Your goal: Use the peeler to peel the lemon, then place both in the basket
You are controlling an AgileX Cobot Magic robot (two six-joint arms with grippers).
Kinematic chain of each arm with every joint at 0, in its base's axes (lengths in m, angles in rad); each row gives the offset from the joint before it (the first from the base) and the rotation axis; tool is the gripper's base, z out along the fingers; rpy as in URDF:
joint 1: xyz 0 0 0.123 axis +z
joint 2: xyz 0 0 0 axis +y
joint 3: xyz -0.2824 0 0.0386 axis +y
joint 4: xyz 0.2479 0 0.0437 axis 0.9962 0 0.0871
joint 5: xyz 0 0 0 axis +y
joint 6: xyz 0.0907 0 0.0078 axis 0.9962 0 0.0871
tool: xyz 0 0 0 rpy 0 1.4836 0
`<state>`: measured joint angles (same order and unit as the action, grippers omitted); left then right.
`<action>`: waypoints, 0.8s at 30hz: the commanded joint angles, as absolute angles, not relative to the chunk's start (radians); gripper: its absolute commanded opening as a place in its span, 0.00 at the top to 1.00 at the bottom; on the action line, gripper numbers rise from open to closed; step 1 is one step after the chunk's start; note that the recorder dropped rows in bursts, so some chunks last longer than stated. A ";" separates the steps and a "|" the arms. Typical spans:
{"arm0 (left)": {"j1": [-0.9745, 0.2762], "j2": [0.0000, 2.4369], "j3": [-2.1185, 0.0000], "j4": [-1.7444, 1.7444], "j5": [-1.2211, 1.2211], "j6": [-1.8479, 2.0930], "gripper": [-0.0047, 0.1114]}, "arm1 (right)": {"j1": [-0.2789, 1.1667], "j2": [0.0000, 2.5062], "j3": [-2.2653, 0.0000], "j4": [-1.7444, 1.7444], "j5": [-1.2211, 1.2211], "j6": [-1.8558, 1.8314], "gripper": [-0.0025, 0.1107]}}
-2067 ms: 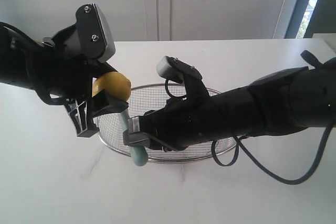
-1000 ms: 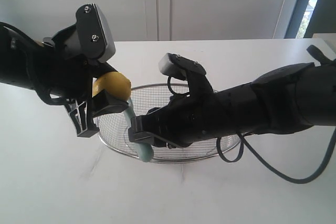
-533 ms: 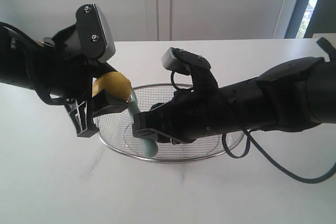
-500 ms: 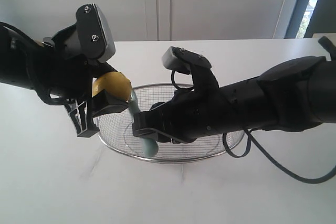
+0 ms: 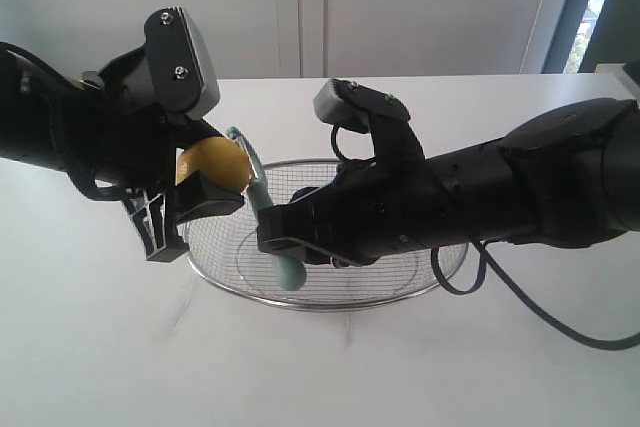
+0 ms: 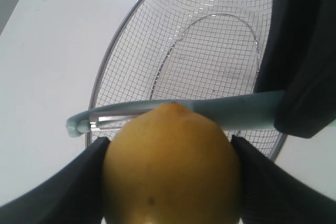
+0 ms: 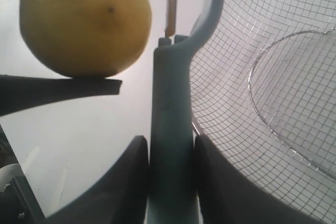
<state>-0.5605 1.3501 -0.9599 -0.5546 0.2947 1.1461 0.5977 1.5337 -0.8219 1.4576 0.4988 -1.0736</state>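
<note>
- Peeling is the step in hand: the left gripper (image 5: 204,177) is clamped on the lemon (image 5: 212,161), held above the left rim of the wire-mesh basket (image 5: 330,304).
- The right gripper (image 5: 286,247) is closed on the teal peeler (image 5: 259,185), and the blade seems to rest across the lemon's tip.
- Next, I'd judge, comes a firm draw along the skin, which looks whole.
- The right arm hangs over the basket on the white table (image 5: 120,367), with its cable (image 5: 540,307) trailing beside.

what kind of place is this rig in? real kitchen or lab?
Likely a lab or office test bench, not a real kitchen: plain white table, blank white wall panels behind, and the only kitchen items in view are a wire basket, lemon and peeler.
</note>
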 commanded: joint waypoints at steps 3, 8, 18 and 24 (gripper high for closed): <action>-0.560 1.336 -0.953 -0.567 0.306 1.140 0.96 | 0.597 1.525 -0.824 1.458 0.491 -1.068 0.98; -0.560 1.336 -0.953 -0.567 0.306 1.140 0.96 | 0.597 1.525 -0.824 1.454 0.491 -1.068 0.98; -0.560 1.336 -0.953 -0.567 0.306 1.140 0.96 | 0.597 1.502 -0.824 1.435 0.485 -1.055 0.98; -0.560 1.336 -0.953 -0.567 0.306 1.140 0.96 | 0.595 1.445 -0.824 1.352 0.446 -0.977 0.98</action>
